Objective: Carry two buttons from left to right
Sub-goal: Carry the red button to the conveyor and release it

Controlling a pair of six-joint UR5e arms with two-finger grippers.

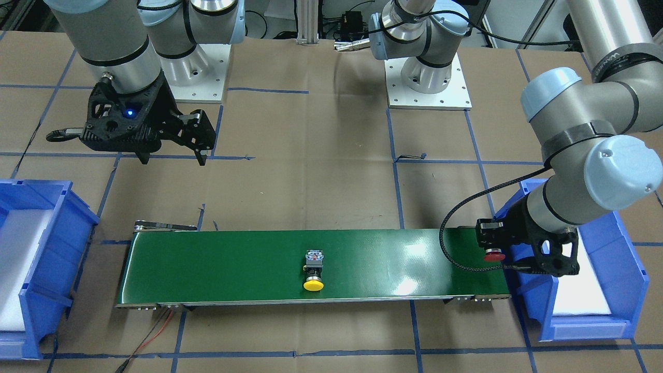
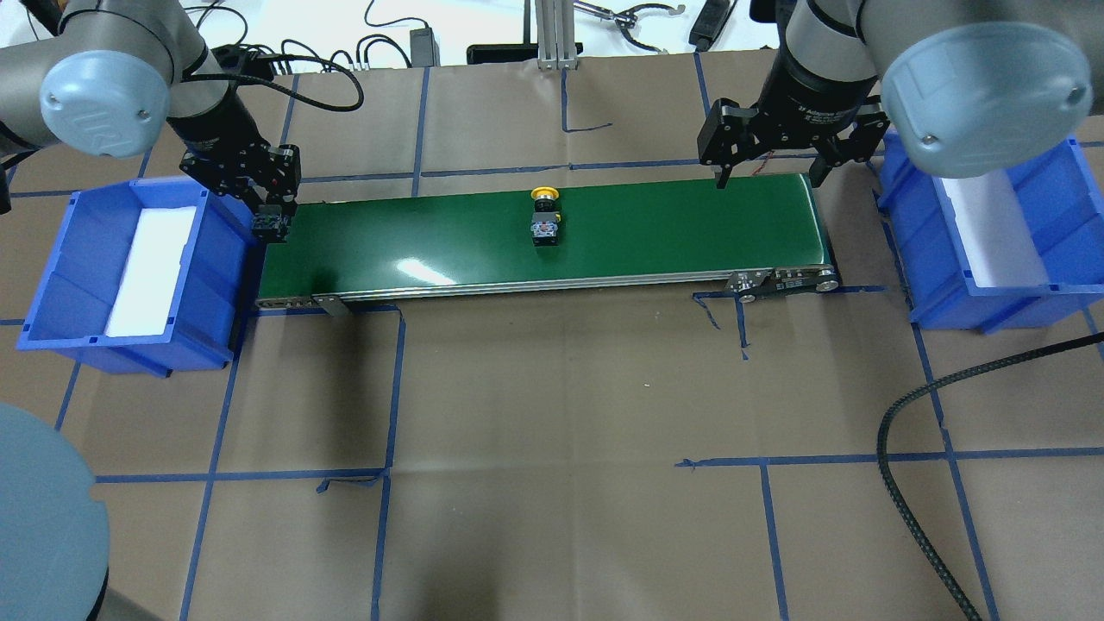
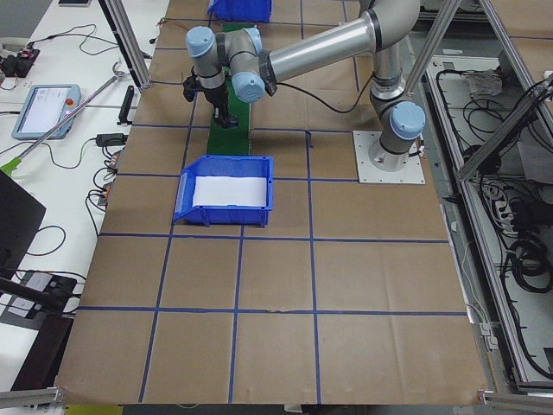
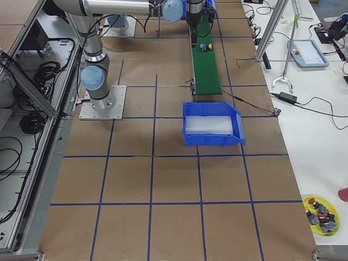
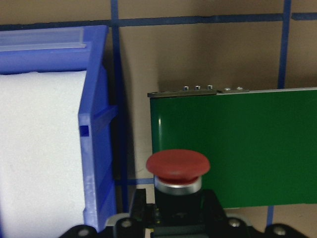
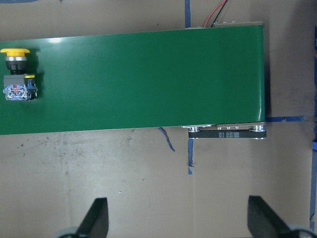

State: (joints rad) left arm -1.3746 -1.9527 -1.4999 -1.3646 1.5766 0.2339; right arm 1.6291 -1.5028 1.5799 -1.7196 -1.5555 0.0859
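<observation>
The yellow-capped button [image 1: 314, 270] lies on its side at the middle of the green conveyor belt [image 1: 228, 264]; it also shows in the overhead view [image 2: 545, 217] and the right wrist view [image 6: 17, 74]. My left gripper [image 1: 493, 243] is shut on the red-capped button [image 1: 494, 255], held over the belt's left end beside the left blue bin [image 2: 52, 285]. The left wrist view shows the red cap [image 5: 177, 165] sticking out of the jaws. My right gripper [image 2: 767, 177] is open and empty, hovering by the belt's right end on its far side, with wide-spread fingers [image 6: 97, 218].
The right blue bin [image 2: 940, 267] with a white foam liner stands past the belt's right end. Red and black wires [image 1: 155, 331] run from the belt's right end. A black cable [image 2: 914, 414] lies on the paper-covered table near the right arm.
</observation>
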